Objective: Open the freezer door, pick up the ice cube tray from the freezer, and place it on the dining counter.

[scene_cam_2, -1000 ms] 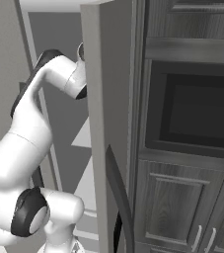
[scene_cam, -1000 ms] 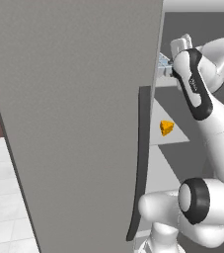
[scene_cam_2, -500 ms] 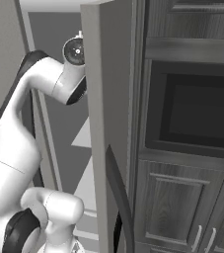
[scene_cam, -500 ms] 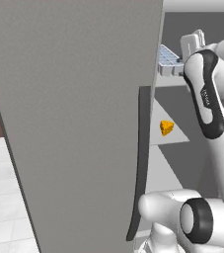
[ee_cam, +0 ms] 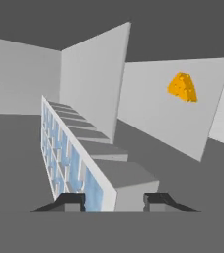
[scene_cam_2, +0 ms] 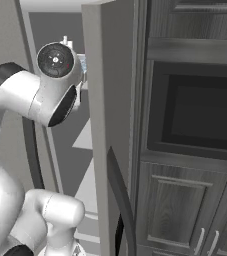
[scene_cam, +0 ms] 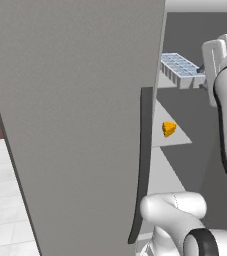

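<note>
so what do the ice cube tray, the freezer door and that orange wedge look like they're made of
Ice cube tray: probably rigid grey plastic, matte, with pale blue cells that could be ice. Freezer door: flat matte grey, like painted or brushed metal; no shine to confirm. Orange wedge: looks like cheese, going by its dull orange colour and faceted surface.

Flat even rendered light, no glare, sharp throughout.

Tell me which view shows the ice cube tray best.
Left base view: the ice cube tray shows its whole cell grid from above, beside the freezer door. Hand view has it edge-on between the gripper fingertips. Right base view gives a pale blue sliver behind the arm.
</note>
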Robot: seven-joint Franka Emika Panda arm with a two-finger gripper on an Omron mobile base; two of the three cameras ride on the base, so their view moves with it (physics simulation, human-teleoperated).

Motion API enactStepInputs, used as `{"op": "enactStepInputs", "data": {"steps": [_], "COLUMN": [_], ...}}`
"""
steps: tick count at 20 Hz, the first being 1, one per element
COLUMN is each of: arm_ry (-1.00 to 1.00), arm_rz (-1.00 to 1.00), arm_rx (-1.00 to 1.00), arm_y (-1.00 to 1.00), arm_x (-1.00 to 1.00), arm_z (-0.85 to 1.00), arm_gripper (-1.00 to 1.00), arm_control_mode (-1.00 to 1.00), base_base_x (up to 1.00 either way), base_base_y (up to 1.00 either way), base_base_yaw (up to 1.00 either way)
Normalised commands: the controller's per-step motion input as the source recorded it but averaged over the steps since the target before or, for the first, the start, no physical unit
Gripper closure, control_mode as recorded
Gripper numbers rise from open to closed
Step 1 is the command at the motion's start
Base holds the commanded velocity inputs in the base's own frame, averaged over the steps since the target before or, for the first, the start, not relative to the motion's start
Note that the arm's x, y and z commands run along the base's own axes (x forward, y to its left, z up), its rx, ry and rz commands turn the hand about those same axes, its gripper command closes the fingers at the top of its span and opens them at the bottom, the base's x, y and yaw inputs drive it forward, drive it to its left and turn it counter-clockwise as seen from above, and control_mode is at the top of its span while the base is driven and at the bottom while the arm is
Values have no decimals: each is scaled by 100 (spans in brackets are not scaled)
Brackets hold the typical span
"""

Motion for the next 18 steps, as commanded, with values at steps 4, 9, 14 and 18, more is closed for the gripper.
{"op": "enactStepInputs", "data": {"steps": [4,9,14,18], "arm_ry": [7,11,12,15], "arm_rz": [0,0,2,1], "arm_rx": [0,0,0,0], "arm_y": [1,22,3,6], "arm_x": [-100,-97,-95,-67], "arm_z": [0,0,0,0], "arm_gripper": [100,100,100,100], "arm_control_mode": [-100,-100,-100,-100], "base_base_x": [0,0,0,0], "base_base_y": [0,0,0,0], "base_base_yaw": [0,0,0,0]}}
